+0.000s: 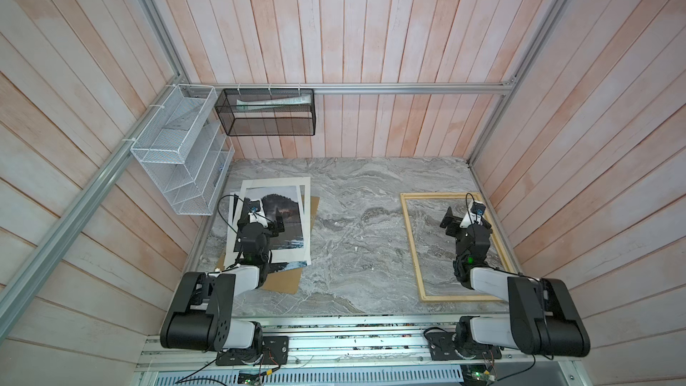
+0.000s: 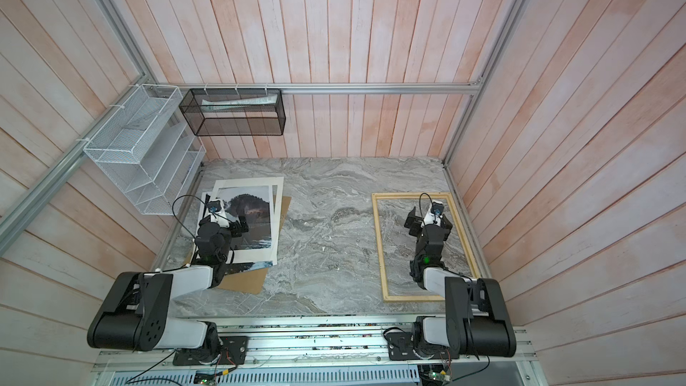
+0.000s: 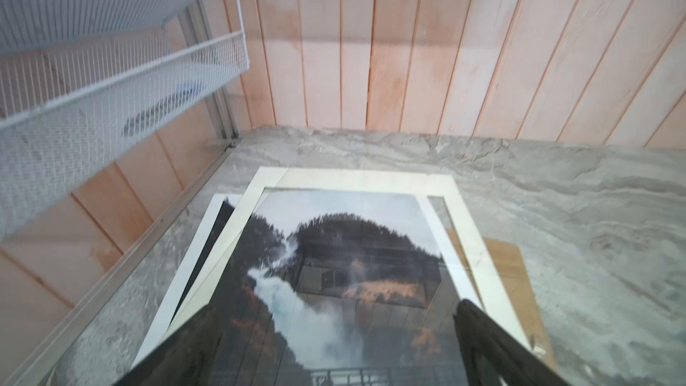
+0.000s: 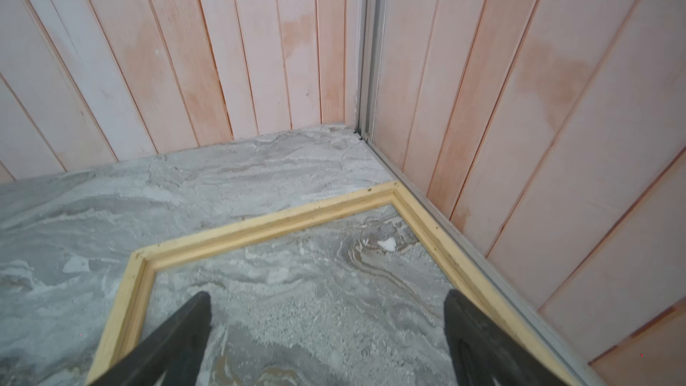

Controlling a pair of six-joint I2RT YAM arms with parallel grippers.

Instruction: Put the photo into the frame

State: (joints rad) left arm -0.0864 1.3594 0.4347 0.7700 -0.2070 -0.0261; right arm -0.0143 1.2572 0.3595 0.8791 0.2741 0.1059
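Photo (image 3: 334, 254): large glossy paper print showing a white waterfall, dark wooded hills and a thin white border. It lies flat on the left side of the table (image 1: 356, 217).

A white mat (image 3: 352, 180) with a rectangular cut-out sits skewed on top, covering part of the print. One corner and the near edge of the print stick out.

Under both is a plain brown backing board (image 1: 286, 284), matte, showing on the right and near sides.

Left end effector (image 3: 336, 310) is above the print, jaws spread wide with nothing between them. It does not touch the stack.

Frame (image 1: 412, 246): thin pale wood with a stepped inner lip, rectangular. It lies flat on the right side of the table, close along the right wall and well apart from the photo. Grey veined marble surface shows through its opening.

Right end effector (image 4: 328, 295) is over the frame's far half, jaws wide and empty.

White wire-mesh rack (image 1: 178, 150) hangs on the left wall. A black mesh basket (image 1: 267, 113) hangs on the back rail.
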